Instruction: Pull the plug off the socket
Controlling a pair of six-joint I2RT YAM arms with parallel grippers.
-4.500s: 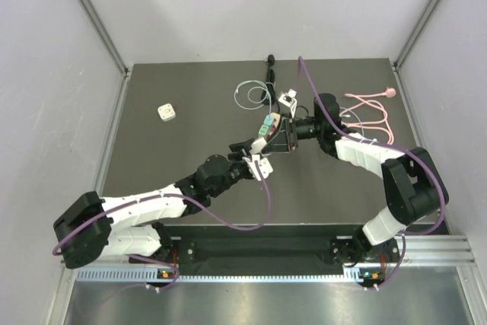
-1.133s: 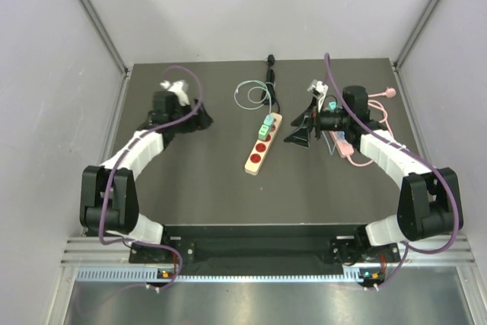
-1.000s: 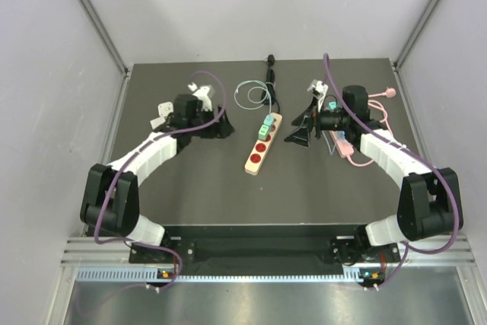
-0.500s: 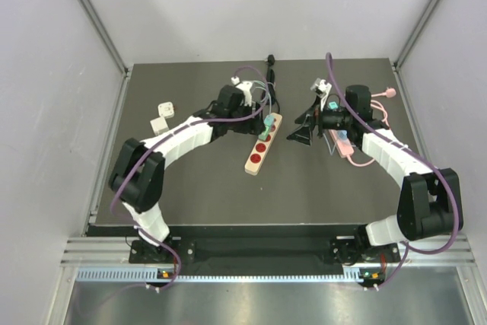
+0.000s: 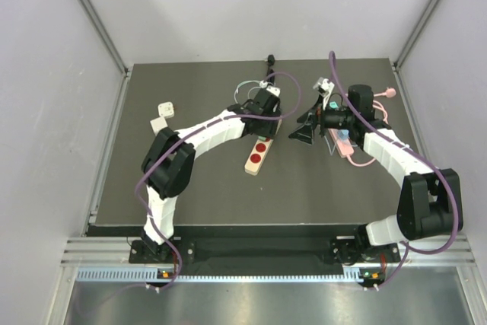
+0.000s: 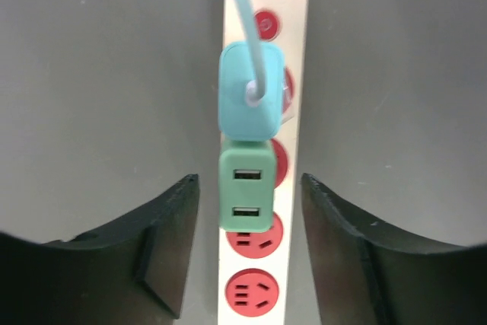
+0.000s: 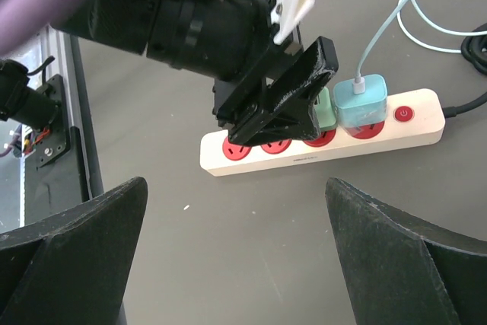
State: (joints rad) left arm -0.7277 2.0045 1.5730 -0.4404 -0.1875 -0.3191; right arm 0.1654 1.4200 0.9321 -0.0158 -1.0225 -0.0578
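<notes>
A cream power strip (image 6: 293, 5) with red sockets lies on the dark table. Two plugs stand in it side by side: a green USB plug (image 6: 246, 188) and a light-blue plug (image 6: 249, 100) with a pale cable. My left gripper (image 6: 249, 184) hovers over the strip, open, one finger on each side of the green plug with gaps on both sides. From the right wrist, the left gripper (image 7: 278, 104) partly hides the green plug (image 7: 326, 112). My right gripper (image 7: 236, 188) is open and empty, to the right of the strip (image 5: 256, 154).
Two white adapters (image 5: 161, 116) lie at the far left. Coiled pale-blue cable (image 5: 245, 93) and a black cable (image 5: 269, 62) lie behind the strip. Pink cables (image 5: 373, 100) and a small pink item (image 5: 342, 141) sit under the right arm.
My left arm has swung right, from the white adapters to above the strip, and its jaws have come down over the green plug. The right arm has moved right and its gripper has opened.
</notes>
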